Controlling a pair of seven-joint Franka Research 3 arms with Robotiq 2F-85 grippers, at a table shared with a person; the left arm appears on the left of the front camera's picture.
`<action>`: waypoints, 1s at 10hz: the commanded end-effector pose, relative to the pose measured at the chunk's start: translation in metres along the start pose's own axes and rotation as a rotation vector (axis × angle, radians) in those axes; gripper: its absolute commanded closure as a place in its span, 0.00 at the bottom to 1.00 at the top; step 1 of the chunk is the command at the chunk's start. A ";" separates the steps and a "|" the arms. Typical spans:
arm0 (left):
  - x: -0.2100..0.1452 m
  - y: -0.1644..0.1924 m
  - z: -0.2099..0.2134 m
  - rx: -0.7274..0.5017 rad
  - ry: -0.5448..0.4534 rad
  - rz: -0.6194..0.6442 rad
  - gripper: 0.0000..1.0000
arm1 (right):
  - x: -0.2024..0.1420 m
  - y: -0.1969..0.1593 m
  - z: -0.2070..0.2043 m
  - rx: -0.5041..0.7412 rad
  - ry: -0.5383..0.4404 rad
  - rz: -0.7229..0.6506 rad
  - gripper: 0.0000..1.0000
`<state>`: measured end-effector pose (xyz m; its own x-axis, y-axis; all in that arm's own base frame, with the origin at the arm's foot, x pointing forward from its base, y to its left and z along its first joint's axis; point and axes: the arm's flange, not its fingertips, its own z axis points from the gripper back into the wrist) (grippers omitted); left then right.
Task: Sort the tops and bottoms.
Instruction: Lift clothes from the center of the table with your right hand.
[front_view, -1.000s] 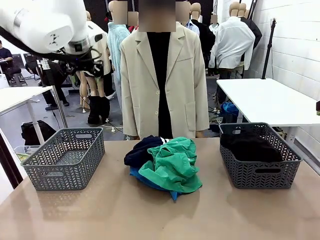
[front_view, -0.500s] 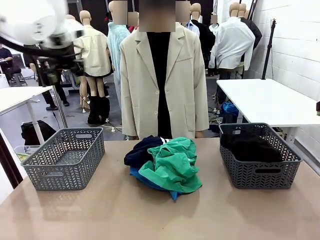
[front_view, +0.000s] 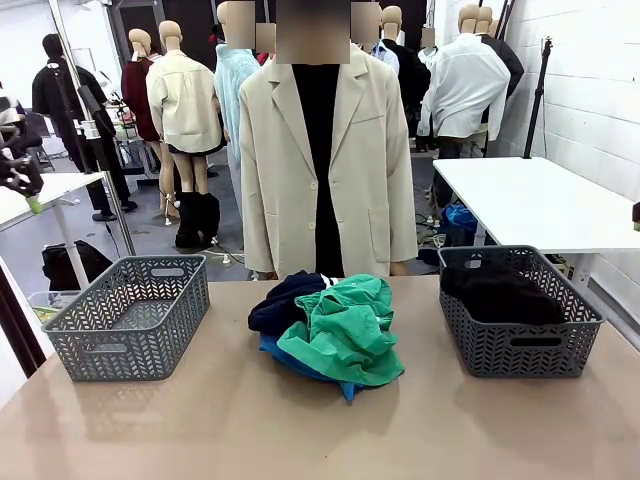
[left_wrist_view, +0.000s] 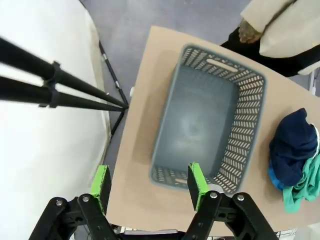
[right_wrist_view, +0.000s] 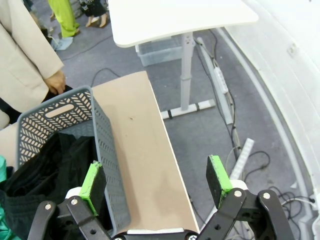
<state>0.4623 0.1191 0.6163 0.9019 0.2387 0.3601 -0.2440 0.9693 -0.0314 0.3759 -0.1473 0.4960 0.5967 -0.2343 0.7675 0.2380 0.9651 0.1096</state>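
Note:
A heap of garments lies mid-table: an emerald green one (front_view: 345, 330) on top, a dark navy one (front_view: 283, 300) behind it and a bright blue one (front_view: 300, 362) underneath. The black garment (front_view: 500, 295) lies in the right grey basket (front_view: 520, 350). The left grey basket (front_view: 130, 320) holds nothing. My left gripper (left_wrist_view: 148, 182) hangs open high above that basket's (left_wrist_view: 200, 125) near end, with the navy garment (left_wrist_view: 292, 155) off to one side. At the front view's left edge a bit of the left gripper (front_view: 22, 185) shows. My right gripper (right_wrist_view: 155, 182) is open above the table's end beside the basket with the black garment (right_wrist_view: 40, 170).
A person in a beige coat (front_view: 320, 160) stands at the far side behind the heap, one hand (right_wrist_view: 55, 82) near the right basket. A white table (front_view: 540, 200) stands to the right, and tripod legs (left_wrist_view: 60, 85) rise beside the table's left end.
The left arm has swung out of the upper left of the front view toward the left edge. The garments and baskets have not moved.

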 end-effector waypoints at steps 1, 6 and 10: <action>-0.015 0.011 0.007 -0.002 -0.077 0.009 0.21 | -0.001 0.001 0.000 0.008 0.007 -0.009 0.00; -0.006 0.011 0.007 0.001 -0.022 0.015 0.21 | 0.037 0.048 0.049 0.046 -0.109 0.102 0.00; -0.006 0.011 0.007 0.001 -0.022 0.015 0.21 | 0.087 0.205 0.120 0.265 -0.090 0.506 0.00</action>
<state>0.4508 0.1258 0.6174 0.8890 0.2445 0.3871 -0.2542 0.9668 -0.0267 0.3705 0.0377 0.6634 0.5036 0.1819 0.8445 -0.1596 0.9803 -0.1160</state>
